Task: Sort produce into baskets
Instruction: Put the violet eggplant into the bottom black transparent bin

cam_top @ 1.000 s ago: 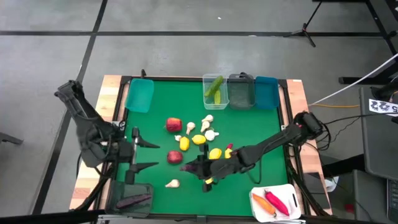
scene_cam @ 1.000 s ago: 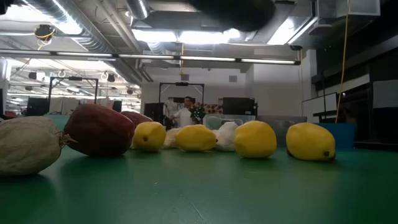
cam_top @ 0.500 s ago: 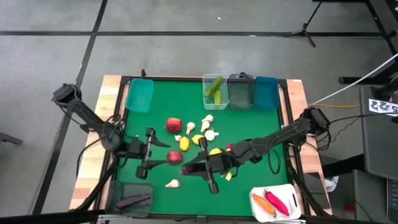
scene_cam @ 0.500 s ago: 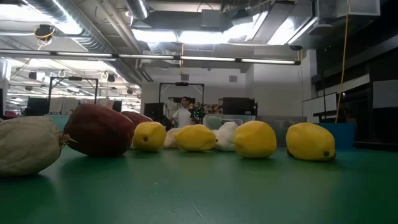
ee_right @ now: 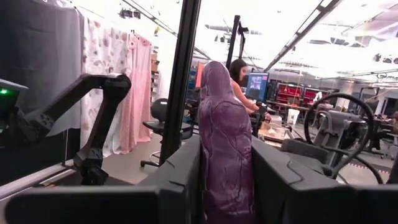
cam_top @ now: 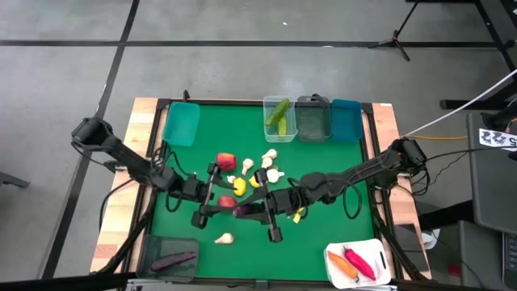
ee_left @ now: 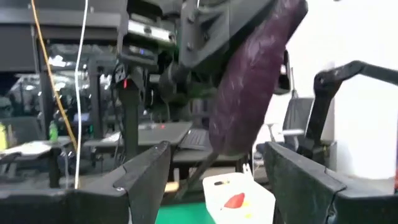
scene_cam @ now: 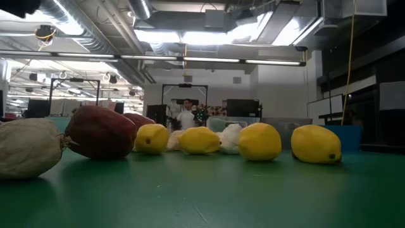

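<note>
Here, over the middle of the green table (cam_top: 323, 174), my right gripper (cam_top: 257, 212) pinches a dark purple eggplant (ee_right: 226, 165) between its two fingers (ee_right: 177, 180), the fruit standing lengthwise out of the grip. My left gripper (cam_top: 212, 200) faces it from close by with fingers (ee_left: 140, 174) spread and nothing between them, the eggplant hanging just ahead of the gap. A handover looks to be the step in hand. Around both grippers lie loose produce: a red apple (cam_top: 226, 162), yellow lemons (cam_top: 239, 187) and white garlic bulbs (cam_top: 272, 174). A second eggplant (cam_top: 172, 260) already rests in the dark grey basket (cam_top: 170, 246) at the left near corner, likely where this one belongs. The clear basket (cam_top: 280, 117) at the far edge holds green cucumbers (cam_top: 279, 113). The risk, as I judge it: the smooth, tapering eggplant could slip if my right fingers let go before the left ones close, or a lowered arm could knock the apple and lemons beneath.
</note>
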### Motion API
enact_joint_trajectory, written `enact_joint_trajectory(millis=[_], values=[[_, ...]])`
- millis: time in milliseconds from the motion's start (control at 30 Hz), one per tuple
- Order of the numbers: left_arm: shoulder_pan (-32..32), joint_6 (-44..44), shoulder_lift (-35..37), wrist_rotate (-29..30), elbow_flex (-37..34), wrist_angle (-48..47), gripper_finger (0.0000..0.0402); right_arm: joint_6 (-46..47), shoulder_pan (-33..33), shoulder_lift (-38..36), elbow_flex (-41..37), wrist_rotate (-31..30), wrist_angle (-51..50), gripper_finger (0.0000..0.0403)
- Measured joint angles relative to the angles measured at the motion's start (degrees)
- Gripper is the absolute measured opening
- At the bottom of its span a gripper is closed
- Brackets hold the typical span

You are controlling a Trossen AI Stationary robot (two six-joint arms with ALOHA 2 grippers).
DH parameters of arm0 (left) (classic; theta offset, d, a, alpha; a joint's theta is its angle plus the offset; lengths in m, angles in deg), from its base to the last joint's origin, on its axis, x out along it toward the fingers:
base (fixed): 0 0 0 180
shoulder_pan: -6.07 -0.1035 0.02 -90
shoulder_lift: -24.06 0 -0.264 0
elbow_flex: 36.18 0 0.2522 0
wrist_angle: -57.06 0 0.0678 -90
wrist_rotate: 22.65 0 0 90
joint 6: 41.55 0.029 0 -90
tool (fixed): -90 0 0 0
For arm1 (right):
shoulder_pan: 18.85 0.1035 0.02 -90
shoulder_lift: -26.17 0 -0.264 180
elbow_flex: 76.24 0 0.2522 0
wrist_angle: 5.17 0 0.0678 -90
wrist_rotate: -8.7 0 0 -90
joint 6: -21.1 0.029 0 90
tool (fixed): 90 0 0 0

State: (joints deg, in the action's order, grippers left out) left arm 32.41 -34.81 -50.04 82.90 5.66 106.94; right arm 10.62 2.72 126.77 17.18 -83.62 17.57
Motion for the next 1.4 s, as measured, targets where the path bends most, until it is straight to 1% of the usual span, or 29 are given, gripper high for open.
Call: enact_joint_trajectory(millis=[100,300,500,733,1067,1400], values=[[-1.14,-0.49,-2.07,-2.43,0.21,3.06,0.0255,-0.26,0.01,0.97,0.0,0.0,1.21,0.0107],[-2.09,-0.55,-6.2,-7.13,4.87,1.2,0.0255,-0.29,-1.05,3.58,-0.02,-0.01,3.27,0.0107],[-2.13,-1.23,-7.21,-7.64,7.17,-4.26,0.0255,-0.47,-1.44,3.73,0.0,-0.09,4.06,0.0108],[-2.13,-1.98,-7.06,-8.11,7.36,-2.54,0.0254,-0.94,-1.74,3.73,0.0,0.0,4.53,0.0108],[-3.3,-1.95,-7.06,-8.83,7.36,-0.83,0.0216,-1.62,-1.85,3.73,0.0,0.39,5.73,0.0108],[-3.56,-2.82,-7.06,-9.09,7.36,-0.81,0.0203,-2.21,-1.85,3.72,0.0,0.39,5.86,0.0108]])
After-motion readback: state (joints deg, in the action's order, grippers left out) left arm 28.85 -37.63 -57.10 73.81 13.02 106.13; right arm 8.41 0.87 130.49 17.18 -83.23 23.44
